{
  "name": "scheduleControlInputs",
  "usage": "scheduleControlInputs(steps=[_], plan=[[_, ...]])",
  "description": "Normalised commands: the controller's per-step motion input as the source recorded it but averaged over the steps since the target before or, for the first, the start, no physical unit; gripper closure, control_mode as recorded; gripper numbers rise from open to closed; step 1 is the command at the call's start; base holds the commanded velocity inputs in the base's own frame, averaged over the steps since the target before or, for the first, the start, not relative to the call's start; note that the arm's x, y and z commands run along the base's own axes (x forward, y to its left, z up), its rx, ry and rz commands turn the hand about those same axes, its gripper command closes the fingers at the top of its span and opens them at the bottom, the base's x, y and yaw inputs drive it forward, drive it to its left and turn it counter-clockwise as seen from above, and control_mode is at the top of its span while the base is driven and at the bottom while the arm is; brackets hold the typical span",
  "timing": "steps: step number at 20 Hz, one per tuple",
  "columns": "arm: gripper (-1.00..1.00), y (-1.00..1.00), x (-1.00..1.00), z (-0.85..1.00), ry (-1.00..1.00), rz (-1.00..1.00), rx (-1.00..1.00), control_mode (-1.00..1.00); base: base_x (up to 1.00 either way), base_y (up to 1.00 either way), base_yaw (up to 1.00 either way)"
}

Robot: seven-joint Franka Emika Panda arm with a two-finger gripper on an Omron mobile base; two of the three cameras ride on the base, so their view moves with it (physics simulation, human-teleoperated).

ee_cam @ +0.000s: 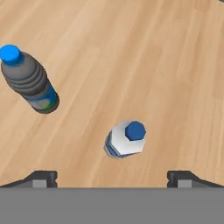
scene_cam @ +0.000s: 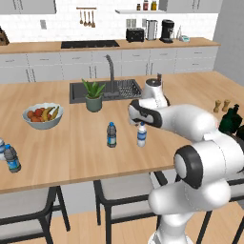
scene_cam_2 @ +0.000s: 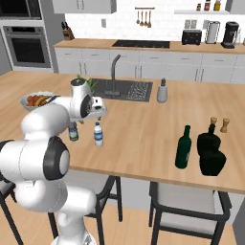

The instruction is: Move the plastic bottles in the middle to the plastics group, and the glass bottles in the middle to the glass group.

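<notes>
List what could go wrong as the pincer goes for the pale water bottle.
1. The open pincer hangs above the pale bottle, which sits off centre between the fingertips; a straight descent could clip its cap and tip it.
2. The darker bottle stands well apart from it, clear of the fingers.
3. The green glass bottle already stands by the dark glass bottles.

Glossy white arm (scene_cam: 190, 125), dark joints

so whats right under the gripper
The pale water bottle stands upright on the wooden counter, directly below the open gripper, cap up. Its base and the wood beneath it are hidden by its own body. The darker bottle stands apart.
</notes>
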Motion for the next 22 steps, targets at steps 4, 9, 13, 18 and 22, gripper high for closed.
scheduleControlInputs(steps=[4, 9, 13, 18, 22], plan=[[-1.0, -0.06, 0.14, -0.1, 0.0, 0.0, -0.18, -1.0, 0.0, 0.0, 0.0], [-1.0, -0.07, 0.03, -0.12, 0.03, 0.0, -0.02, -1.0, 0.0, 0.0, 0.0], [-1.0, -0.06, 0.06, -0.21, 0.06, 0.0, 0.0, -1.0, 0.0, 0.0, 0.0], [-1.0, -0.1, 0.21, -0.23, 0.07, 0.01, 0.0, -1.0, 0.0, 0.0, 0.0], [-1.0, 0.0, 0.28, -0.18, 0.0, 0.04, 0.03, -1.0, 0.0, 0.0, 0.0]])
